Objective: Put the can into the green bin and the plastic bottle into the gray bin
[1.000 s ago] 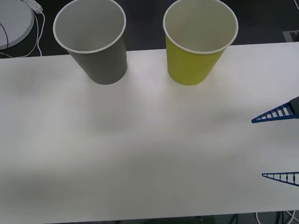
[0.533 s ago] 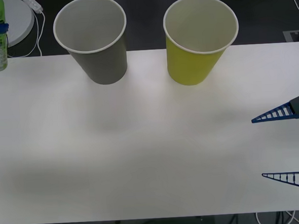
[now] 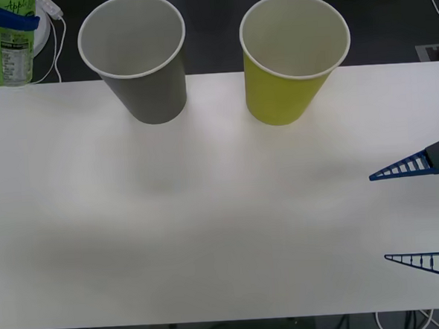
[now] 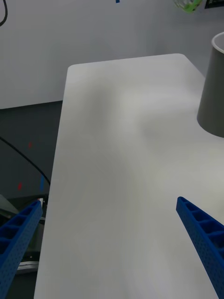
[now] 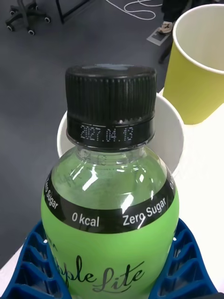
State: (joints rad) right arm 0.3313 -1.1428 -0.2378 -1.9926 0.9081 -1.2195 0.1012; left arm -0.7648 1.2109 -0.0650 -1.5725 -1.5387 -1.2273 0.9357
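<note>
Gripping the plastic bottle (image 5: 109,205) between closed blue fingers, the left gripper (image 5: 112,268) is hanging at the table's (image 3: 222,209) far left corner, the bottle half cut off in the front view. The gray bin (image 3: 135,58) and green bin (image 3: 291,56) are standing along the far edge. The right gripper (image 3: 416,212) is waiting wide open and empty at the right edge.

The front camera looks down at the white table (image 3: 208,225). Both wrist cameras sit well above it.
</note>
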